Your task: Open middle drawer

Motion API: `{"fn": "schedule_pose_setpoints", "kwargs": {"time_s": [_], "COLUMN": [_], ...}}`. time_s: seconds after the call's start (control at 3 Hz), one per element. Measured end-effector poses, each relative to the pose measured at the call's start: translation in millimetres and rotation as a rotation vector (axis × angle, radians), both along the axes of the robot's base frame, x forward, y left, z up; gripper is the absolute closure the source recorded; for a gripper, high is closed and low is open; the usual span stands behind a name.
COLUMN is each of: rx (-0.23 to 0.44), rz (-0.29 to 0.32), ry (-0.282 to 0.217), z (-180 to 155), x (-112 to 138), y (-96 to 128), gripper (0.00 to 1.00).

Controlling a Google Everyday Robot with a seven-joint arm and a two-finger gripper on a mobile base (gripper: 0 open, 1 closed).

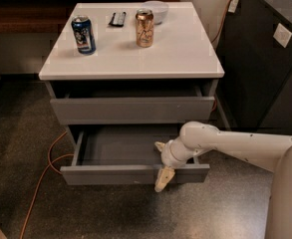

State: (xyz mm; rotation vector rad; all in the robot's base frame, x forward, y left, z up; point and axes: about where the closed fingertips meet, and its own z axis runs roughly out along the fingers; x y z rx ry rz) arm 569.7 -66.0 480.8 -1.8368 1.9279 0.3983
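The middle drawer (pixel 120 174) is a wide, shallow grey drawer. It stands pulled well out of the white-topped cabinet (pixel 185 59), with its grey tray interior showing. My gripper (pixel 162 162) is at the top edge of the drawer's front panel, right of centre. The fingers are spread: one fingertip (pixel 159 145) is inside the tray, and the other finger (pixel 164 178) hangs down over the outside of the panel. The gripper straddles the panel and is open. My white arm (pixel 235 146) reaches in from the right.
A taller-fronted grey drawer (pixel 133 110) above is slightly out. On the cabinet top stand a blue can (pixel 83 34), a copper can (pixel 144 28), a black-and-silver snack packet and a white bowl (pixel 155 9). An orange cable (pixel 43 176) lies on the floor at left. A dark cabinet (pixel 265 68) stands at right.
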Motion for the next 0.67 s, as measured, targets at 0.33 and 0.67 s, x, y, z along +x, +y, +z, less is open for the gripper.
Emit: {"fn": "schedule_pose_setpoints", "kwargs": {"time_s": [0.33,0.67], "rx": [0.029,0.059], "rz": [-0.01,-0.034], "ry": [0.005,0.007], "z": [7,14], "x": [23,45], "y": [0,-4], "gripper": [0.23,0.54]}}
